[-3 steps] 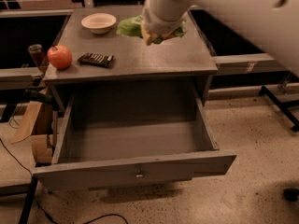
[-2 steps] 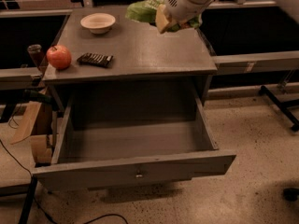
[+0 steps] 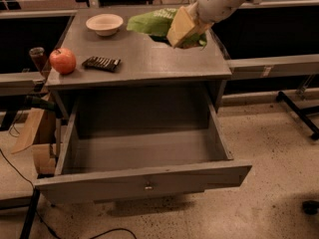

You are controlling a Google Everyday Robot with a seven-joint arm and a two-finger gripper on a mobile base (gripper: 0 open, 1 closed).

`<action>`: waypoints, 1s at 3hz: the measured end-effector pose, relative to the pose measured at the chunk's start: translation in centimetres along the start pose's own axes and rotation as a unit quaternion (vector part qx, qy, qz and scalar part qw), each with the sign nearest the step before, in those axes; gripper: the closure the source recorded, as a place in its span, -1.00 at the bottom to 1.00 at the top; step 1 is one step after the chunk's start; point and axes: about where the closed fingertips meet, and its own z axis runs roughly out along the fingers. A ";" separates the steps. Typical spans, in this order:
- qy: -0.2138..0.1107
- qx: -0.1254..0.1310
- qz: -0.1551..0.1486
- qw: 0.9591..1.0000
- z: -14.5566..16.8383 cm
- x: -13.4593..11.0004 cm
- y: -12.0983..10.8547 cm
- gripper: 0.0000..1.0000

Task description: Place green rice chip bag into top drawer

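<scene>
The green rice chip bag (image 3: 151,22) is a lime-green foil bag held well above the cabinet top, its shadow on the surface below it. My gripper (image 3: 185,32) comes in from the top right and is shut on the bag's right end; a yellowish finger (image 3: 179,26) covers that end. The top drawer (image 3: 144,182) is pulled wide open below the cabinet top, with its grey front panel and small knob facing me. Nothing lies inside it.
On the cabinet top (image 3: 149,63) stand a white bowl (image 3: 104,24) at the back left, a red apple (image 3: 63,60) at the left edge and a small dark snack bar (image 3: 101,62) beside it. Cardboard (image 3: 29,131) and cables lie at the left; a black frame leg (image 3: 299,111) is on the right.
My gripper has closed on the green bag and lifted it off the cabinet top. The bag now hangs out to the left of the fingers. The drawer and other objects have not moved.
</scene>
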 end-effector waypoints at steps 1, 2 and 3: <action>0.040 -0.076 0.015 0.996 4.0 2.5 3.0 1.00; 0.042 -0.079 0.015 0.996 4.2 2.6 3.3 1.00; 0.042 -0.079 0.014 0.996 4.2 2.6 3.3 1.00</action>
